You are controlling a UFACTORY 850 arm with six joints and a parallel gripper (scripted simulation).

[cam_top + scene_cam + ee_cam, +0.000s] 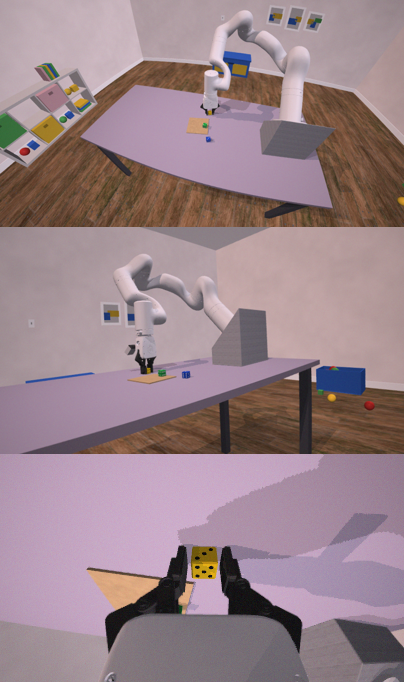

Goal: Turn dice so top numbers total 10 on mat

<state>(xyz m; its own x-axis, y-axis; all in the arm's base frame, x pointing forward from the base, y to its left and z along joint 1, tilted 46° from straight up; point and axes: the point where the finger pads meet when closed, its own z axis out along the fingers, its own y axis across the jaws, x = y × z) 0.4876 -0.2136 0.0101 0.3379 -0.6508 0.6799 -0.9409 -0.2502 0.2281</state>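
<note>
End effector (205,565) stands partly open around yellow die (204,562) on tabletop (146,118), fingers beside it, not gripping.
</note>
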